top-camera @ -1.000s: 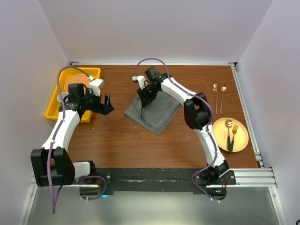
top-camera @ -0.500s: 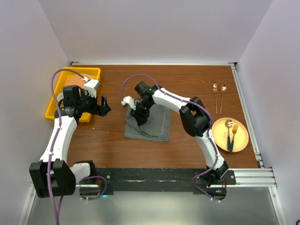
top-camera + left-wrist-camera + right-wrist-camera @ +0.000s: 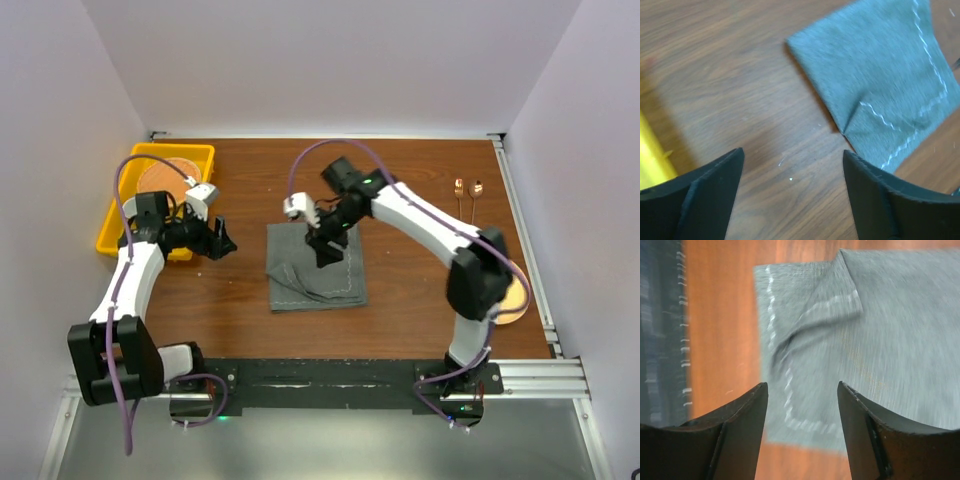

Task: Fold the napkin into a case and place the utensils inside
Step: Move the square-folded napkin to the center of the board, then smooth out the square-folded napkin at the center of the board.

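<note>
- We judge the task to be in its folding stage, with nothing packed yet.
- The napkin lies flat at the middle of the tabletop. It is doubled over into a compact, near-square rectangle with its pale hem stitching on the upper layer.
- It is not yet a long narrow case. The wrist views show one corner flap turned over loosely and a soft ridge running across the cloth, so we think at least one more fold is needed, plus some tidying.
- The right gripper hovers over the far half of the napkin. Its fingers are spread wide with nothing between them, and only cloth shows below.
- The left gripper hangs over bare wood, left of the napkin and near its corner. It too is wide apart and carries nothing.
- Two utensils lie side by side near the far right edge of the tabletop, well apart from the napkin.
- The plate sits nearer on the right and is mostly hidden behind the right arm. We cannot tell from here whether it holds anything.
- A yellow bin stands at the far left corner and plays no part in the task.
- What is done: the first folds.
- What is left: narrowing the cloth into a pouch, then fetching each utensil from the right side and sliding it inside.
</note>
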Robot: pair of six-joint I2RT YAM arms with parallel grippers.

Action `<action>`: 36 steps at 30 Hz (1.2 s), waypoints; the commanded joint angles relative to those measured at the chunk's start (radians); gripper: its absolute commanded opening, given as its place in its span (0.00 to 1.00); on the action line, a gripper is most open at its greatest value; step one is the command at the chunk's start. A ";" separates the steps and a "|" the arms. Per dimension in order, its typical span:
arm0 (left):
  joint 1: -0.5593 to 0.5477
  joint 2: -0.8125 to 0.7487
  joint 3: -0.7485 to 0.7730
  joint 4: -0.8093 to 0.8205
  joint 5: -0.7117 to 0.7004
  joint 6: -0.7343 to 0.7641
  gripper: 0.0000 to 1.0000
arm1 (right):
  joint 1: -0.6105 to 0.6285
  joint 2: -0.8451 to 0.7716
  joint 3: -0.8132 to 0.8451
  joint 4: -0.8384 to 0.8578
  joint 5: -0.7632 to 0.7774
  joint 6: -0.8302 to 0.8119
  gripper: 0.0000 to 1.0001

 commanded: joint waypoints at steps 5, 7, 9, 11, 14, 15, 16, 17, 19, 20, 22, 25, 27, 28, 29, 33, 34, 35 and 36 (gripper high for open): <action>-0.268 0.027 0.029 -0.155 0.170 0.713 0.65 | -0.339 -0.216 -0.241 0.023 -0.123 0.412 0.54; -0.354 0.054 0.034 -0.149 0.144 0.758 0.64 | -0.383 -0.245 -0.317 0.039 -0.105 0.474 0.53; -0.486 0.103 0.048 -0.124 0.116 0.782 0.62 | -0.402 -0.278 -0.386 0.069 -0.094 0.505 0.52; -0.609 0.134 0.064 -0.075 0.061 0.779 0.59 | -0.426 -0.291 -0.428 0.118 -0.065 0.574 0.49; -0.730 0.178 0.068 0.003 -0.005 0.780 0.54 | -0.468 -0.278 -0.486 0.155 -0.044 0.658 0.45; -0.753 0.200 0.071 0.015 -0.018 0.783 0.54 | -0.494 -0.266 -0.496 0.160 -0.050 0.676 0.45; -0.793 0.214 0.081 0.023 -0.034 0.788 0.54 | -0.503 -0.258 -0.503 0.168 -0.054 0.715 0.45; -0.810 0.227 0.089 0.038 -0.044 0.788 0.54 | -0.511 -0.250 -0.518 0.180 -0.064 0.730 0.46; -0.852 0.272 0.117 0.049 -0.067 0.783 0.54 | -0.526 -0.227 -0.531 0.194 -0.080 0.776 0.47; -0.864 0.284 0.126 0.060 -0.074 0.782 0.54 | -0.528 -0.219 -0.539 0.203 -0.094 0.788 0.48; -0.898 0.323 0.147 0.071 -0.096 0.783 0.54 | -0.526 -0.197 -0.546 0.215 -0.110 0.824 0.51; -0.933 0.370 0.172 0.089 -0.113 0.782 0.53 | -0.528 -0.169 -0.559 0.249 -0.136 0.865 0.59; -0.948 0.399 0.187 0.091 -0.117 0.780 0.53 | -0.528 -0.157 -0.560 0.263 -0.149 0.876 0.62; -0.964 0.408 0.189 0.086 -0.123 0.785 0.53 | -0.526 -0.150 -0.562 0.266 -0.154 0.887 0.63; -0.970 0.415 0.192 0.085 -0.130 0.786 0.53 | -0.526 -0.140 -0.565 0.275 -0.156 0.893 0.64; -0.993 0.447 0.204 0.077 -0.137 0.780 0.54 | -0.528 -0.114 -0.572 0.298 -0.171 0.920 0.66; -0.998 0.453 0.209 0.068 -0.136 0.774 0.54 | -0.526 -0.109 -0.575 0.303 -0.177 0.933 0.66; -1.001 0.456 0.210 0.065 -0.137 0.771 0.54 | -0.526 -0.098 -0.580 0.309 -0.182 0.937 0.66; -1.002 0.468 0.216 0.057 -0.137 0.771 0.54 | -0.526 -0.094 -0.580 0.312 -0.186 0.940 0.66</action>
